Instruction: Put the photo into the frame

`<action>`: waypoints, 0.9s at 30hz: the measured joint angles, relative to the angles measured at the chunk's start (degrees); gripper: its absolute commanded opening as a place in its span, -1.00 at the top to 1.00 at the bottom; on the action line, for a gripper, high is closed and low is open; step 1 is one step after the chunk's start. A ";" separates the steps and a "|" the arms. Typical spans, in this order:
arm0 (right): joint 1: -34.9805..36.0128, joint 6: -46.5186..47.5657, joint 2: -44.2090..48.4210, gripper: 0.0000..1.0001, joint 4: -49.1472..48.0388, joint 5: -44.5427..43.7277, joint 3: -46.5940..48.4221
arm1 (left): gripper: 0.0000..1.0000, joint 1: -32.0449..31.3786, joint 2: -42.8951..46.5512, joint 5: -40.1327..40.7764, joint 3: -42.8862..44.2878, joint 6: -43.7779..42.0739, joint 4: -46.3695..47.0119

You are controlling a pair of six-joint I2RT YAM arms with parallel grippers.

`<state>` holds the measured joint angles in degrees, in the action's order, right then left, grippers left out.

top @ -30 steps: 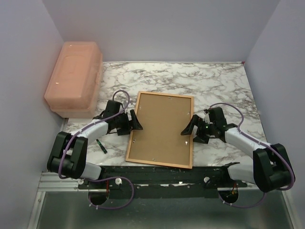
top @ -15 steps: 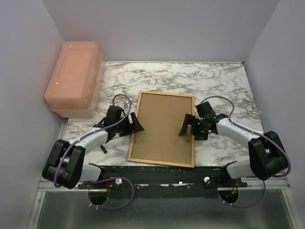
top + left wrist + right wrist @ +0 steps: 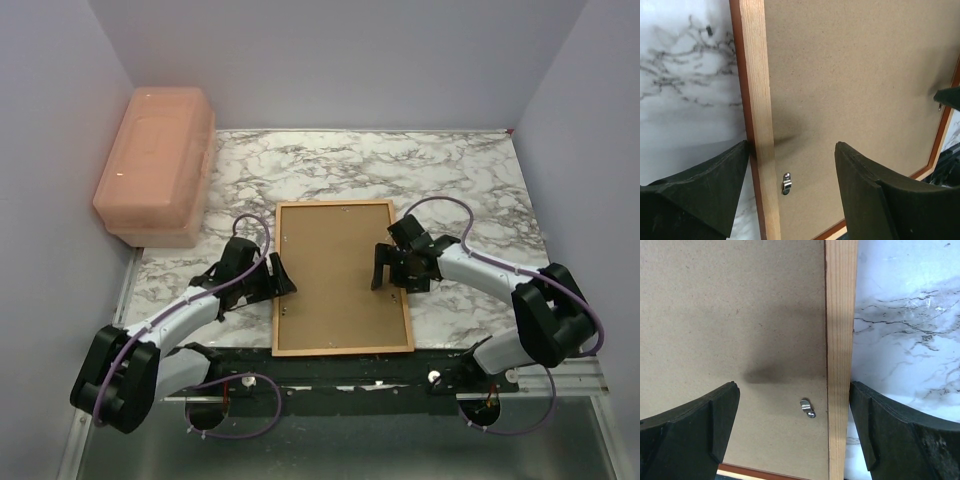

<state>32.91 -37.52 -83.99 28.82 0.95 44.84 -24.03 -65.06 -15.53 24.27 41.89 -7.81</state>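
The frame (image 3: pixel 277 300) lies face down on the marble table, light wood back up, with the brown backing board (image 3: pixel 338 275) seated in it. The photo is hidden. My left gripper (image 3: pixel 277 277) is open and straddles the frame's left rail (image 3: pixel 757 100); its outer finger (image 3: pixel 705 185) touches the rail's outer edge, and the inner one stands over the board (image 3: pixel 855 75). My right gripper (image 3: pixel 390 268) is open and straddles the right rail (image 3: pixel 840 315), with the outer finger (image 3: pixel 890 435) against the rail. A small metal clip shows beside each rail, in the left wrist view (image 3: pixel 786 183) and the right wrist view (image 3: pixel 807 408).
A pink lidded plastic box (image 3: pixel 155 165) stands at the back left against the wall. The table's near edge with the arm mounting rail (image 3: pixel 340 365) lies just below the frame. White walls enclose the table on three sides.
The frame has turned from a slant to lie square with the table's near edge. Both grippers moved with it, staying open at its left and right rails.
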 measured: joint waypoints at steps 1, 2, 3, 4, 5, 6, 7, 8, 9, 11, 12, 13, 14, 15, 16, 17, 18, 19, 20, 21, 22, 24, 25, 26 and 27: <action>0.13 0.00 0.02 -0.97 -0.04 -0.09 0.02 | -0.43 -0.24 1.01 0.07 -0.35 0.20 -0.98; 0.24 -0.02 0.07 -0.97 -0.17 -0.11 0.00 | -0.48 -0.37 1.70 0.13 -0.55 0.44 -1.88; 0.37 -0.13 0.17 -0.97 -0.35 -0.13 -0.02 | -0.53 -0.52 2.64 0.33 -0.70 0.68 -3.10; 0.50 -0.20 0.28 -0.97 -0.61 -0.11 -0.13 | -0.55 -0.74 3.61 0.61 -0.79 0.92 -4.59; 0.68 -0.33 0.52 -0.97 -0.92 -0.11 -0.35 | -0.56 -0.90 4.31 0.70 -0.76 1.22 -5.75; 0.81 -0.39 0.83 -0.97 -1.16 -0.24 -0.66 | -0.56 -1.07 4.74 0.74 -0.76 1.36 -6.60; 0.90 -0.44 1.11 -0.97 -1.36 -0.35 -0.92 | -0.56 -1.27 5.20 0.85 -0.74 1.55 -7.52; 0.92 -0.48 1.53 -0.97 -1.55 -0.44 -1.27 | -0.56 -1.31 5.40 0.98 -0.68 1.55 -8.09; 0.96 -0.59 1.99 -0.97 -1.64 -0.66 -1.68 | -0.56 -1.38 5.51 1.07 -0.61 1.66 -8.61; 1.16 -0.66 3.10 -0.94 -1.62 -1.22 -2.62 | -0.55 -1.49 5.44 1.31 -0.39 1.68 -9.09; 1.27 -0.66 3.72 -0.91 -1.57 -1.53 -3.15 | -0.54 -1.51 5.38 1.38 -0.35 1.68 -9.16; 1.29 -0.66 4.17 -0.89 -1.44 -1.73 -3.54 | -0.53 -1.51 5.18 1.38 -0.26 1.68 -9.20; 1.29 -0.66 4.48 -0.87 -1.38 -1.88 -3.80 | -0.51 -1.49 4.92 1.38 -0.13 1.68 -9.25; 1.29 -0.66 4.76 -0.85 -1.29 -2.01 -4.07 | -0.50 -1.51 4.61 1.36 0.07 1.68 -9.27; 1.29 -0.63 4.94 -0.83 -1.27 -2.08 -4.26 | -0.49 -1.51 4.28 1.36 0.24 1.66 -9.27; 1.29 -0.63 5.01 -0.80 -1.25 -2.21 -4.35 | -0.48 -1.51 4.00 1.36 0.39 1.66 -9.25; 1.29 -0.63 5.03 -0.78 -1.22 -2.27 -4.37 | -0.47 -1.51 3.69 1.36 0.55 1.60 -9.22; 1.29 -0.63 5.03 -0.77 -1.18 -2.40 -4.37 | -0.47 -1.51 3.30 1.36 0.72 1.42 -9.22; 1.29 -0.63 5.03 -0.76 -1.07 -2.49 -4.37 | -0.47 -1.51 3.04 1.36 0.90 1.27 -9.22; 1.36 -0.63 5.03 -0.76 -0.92 -2.58 -4.37 | -0.47 -1.51 2.78 1.36 1.07 1.16 -9.31; 1.42 -0.63 5.05 -0.76 -0.76 -2.69 -4.37 | -0.46 -1.51 2.62 1.36 1.18 1.03 -9.38; 1.66 -0.63 5.38 -0.76 -0.33 -2.82 -4.44 | -0.45 -1.51 2.49 1.33 1.25 0.90 -9.44; 1.70 -0.63 5.73 -0.76 -0.02 -2.84 -4.59 | -0.43 -1.51 2.49 1.33 1.25 0.79 -9.46; 1.84 -0.63 6.16 -0.74 0.31 -2.89 -4.74 | -0.42 -1.51 2.47 1.33 1.25 0.74 -9.46; 1.92 -0.63 6.69 -0.69 0.72 -2.91 -4.90 | -0.41 -1.51 2.47 1.33 1.25 0.70 -9.49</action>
<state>34.83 -38.15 -77.30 29.54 -1.96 39.94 -25.54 -62.59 -14.20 25.52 42.59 -17.30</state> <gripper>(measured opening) 0.885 0.731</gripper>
